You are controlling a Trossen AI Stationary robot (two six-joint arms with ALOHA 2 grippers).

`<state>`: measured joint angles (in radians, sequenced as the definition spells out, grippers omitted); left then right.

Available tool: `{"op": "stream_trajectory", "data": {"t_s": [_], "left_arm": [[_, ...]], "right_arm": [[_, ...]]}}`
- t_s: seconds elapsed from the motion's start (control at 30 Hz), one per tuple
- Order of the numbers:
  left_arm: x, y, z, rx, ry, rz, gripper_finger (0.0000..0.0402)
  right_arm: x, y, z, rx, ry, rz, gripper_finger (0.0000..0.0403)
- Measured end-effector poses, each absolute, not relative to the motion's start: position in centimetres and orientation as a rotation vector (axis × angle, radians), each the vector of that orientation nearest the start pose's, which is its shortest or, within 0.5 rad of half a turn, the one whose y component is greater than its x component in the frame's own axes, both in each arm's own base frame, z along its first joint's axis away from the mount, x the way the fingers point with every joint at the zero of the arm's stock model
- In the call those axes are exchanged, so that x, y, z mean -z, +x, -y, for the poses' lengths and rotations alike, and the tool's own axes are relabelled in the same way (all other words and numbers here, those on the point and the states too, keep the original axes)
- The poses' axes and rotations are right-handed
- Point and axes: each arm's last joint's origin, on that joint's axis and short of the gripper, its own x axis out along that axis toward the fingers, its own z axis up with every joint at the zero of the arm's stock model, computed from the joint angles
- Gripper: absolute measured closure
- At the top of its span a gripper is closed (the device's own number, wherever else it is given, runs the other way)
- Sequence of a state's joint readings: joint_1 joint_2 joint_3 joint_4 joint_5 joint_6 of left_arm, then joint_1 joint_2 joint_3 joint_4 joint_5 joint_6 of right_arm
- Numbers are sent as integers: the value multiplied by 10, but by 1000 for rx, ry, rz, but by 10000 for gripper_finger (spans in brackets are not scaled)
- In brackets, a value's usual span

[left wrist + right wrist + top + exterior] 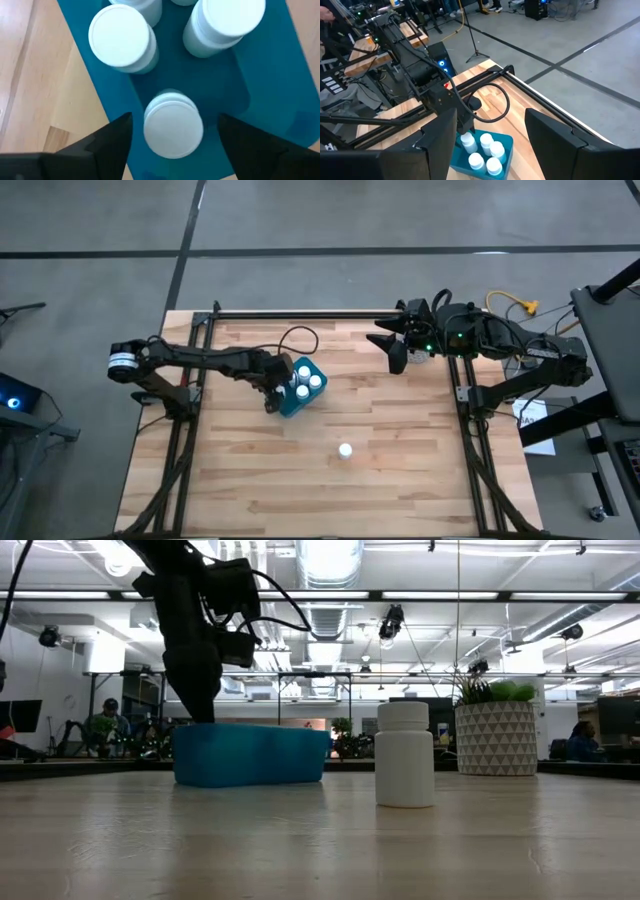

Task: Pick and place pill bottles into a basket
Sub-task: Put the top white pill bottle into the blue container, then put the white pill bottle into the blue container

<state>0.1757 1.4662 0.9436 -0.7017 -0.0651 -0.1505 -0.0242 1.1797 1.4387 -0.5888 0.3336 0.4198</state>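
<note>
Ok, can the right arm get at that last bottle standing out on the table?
Probably yes. The lone bottle stands in the open on the table, and the right end effector is open; the left end effector is off at the basket.

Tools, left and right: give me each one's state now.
Left tool: open, its fingers either side of a pill bottle standing in the basket, not gripping it.
Right tool: open, holding nothing, up near the table's far edge.

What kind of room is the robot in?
Probably a big workshop or robot lab: bare ceiling pipes and strip lights, other metal-framed work tables, and people sitting at desks behind the wooden table.
</note>
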Motion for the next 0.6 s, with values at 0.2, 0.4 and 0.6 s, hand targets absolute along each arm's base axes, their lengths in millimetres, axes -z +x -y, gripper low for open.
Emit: {"op": "stream_trajectory", "data": {"t_s": [0.2,0.4,0.6], "left_arm": [[-224,268,-49,-293,-202,-1155,125],[-261,274,-50,-300,-218,-1019,125],[-306,274,-44,-315,-312,-844,125]], "right_arm": [[-437,231,15,415,360,-249,177],[-437,231,13,336,355,-268,177],[-435,236,8,172,319,-317,177]]}}
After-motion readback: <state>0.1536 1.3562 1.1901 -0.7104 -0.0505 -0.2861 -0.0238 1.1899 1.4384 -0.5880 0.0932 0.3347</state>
